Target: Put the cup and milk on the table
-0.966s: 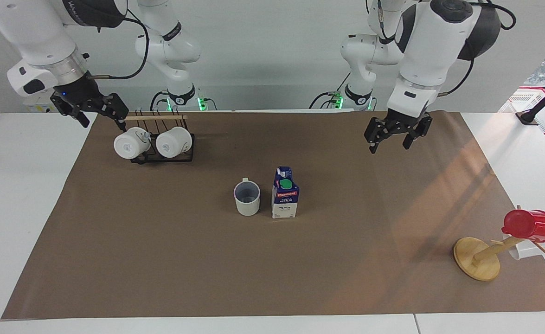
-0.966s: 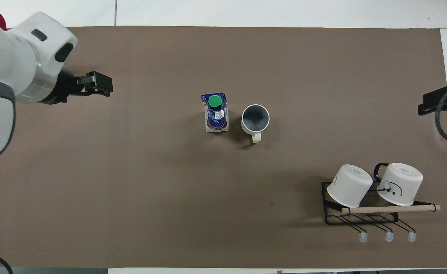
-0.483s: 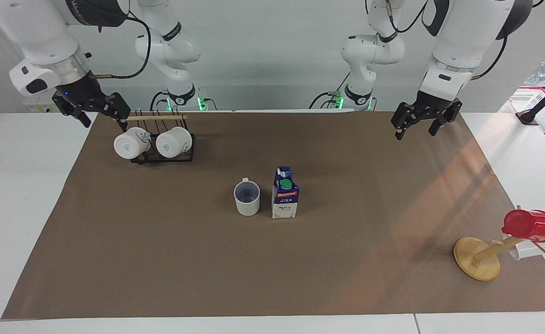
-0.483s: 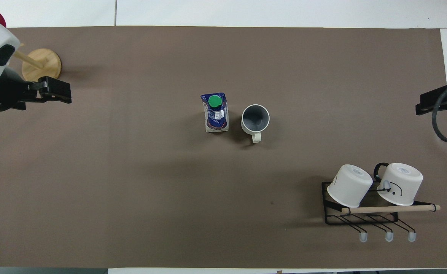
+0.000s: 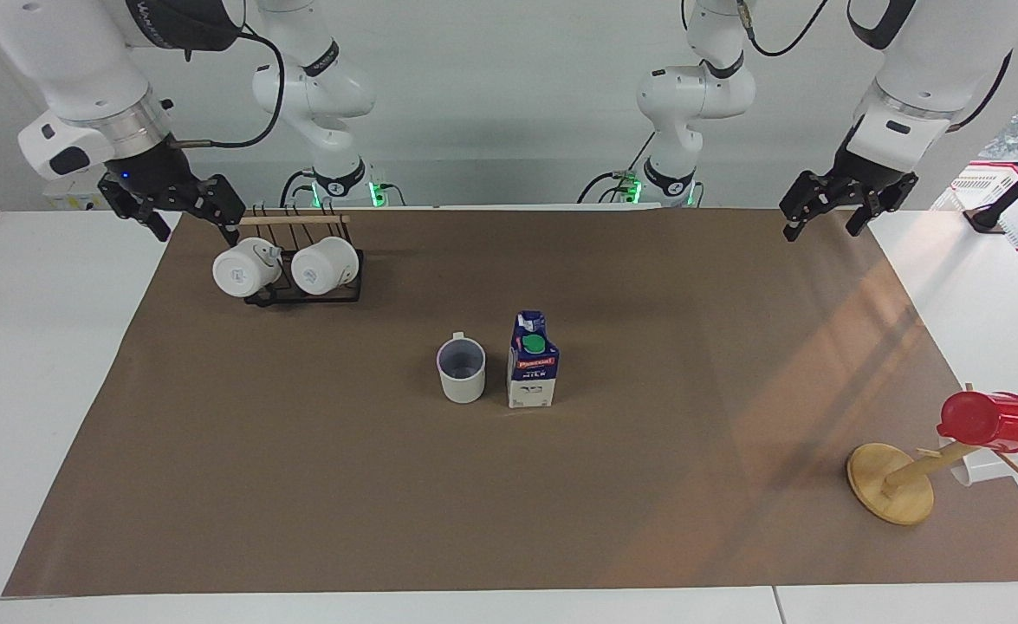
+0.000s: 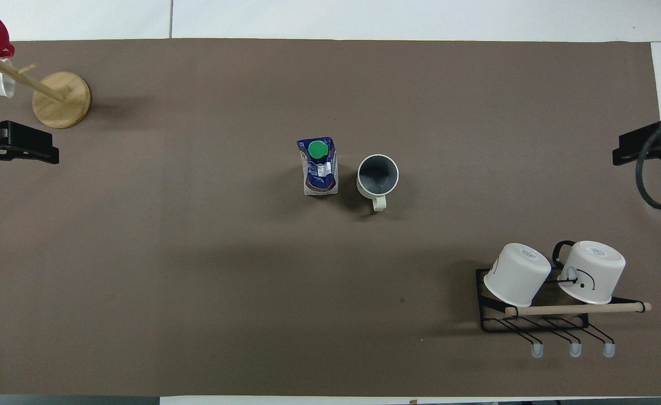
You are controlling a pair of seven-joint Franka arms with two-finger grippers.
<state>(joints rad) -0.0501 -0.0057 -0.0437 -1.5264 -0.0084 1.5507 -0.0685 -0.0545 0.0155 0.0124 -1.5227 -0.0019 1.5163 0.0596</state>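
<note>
One small off-white mug with a grey-blue inside (image 5: 461,369) and one blue-topped milk carton with a green cap (image 5: 532,360) stand upright side by side, close but apart, mid-worktop (image 5: 301,485) on the brown paper. Two white mugs (image 5: 288,268) lie on one black wire rack (image 5: 305,290) near the right arm's corner. One red cup (image 5: 989,421) hangs on a wooden stand. Left gripper (image 5: 833,206) and right gripper (image 5: 186,208) hover over opposite ends of the worktop, fingers spread, holding nothing.

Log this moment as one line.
cup upright on table | milk beside it | left gripper open, raised | right gripper open, raised
</note>
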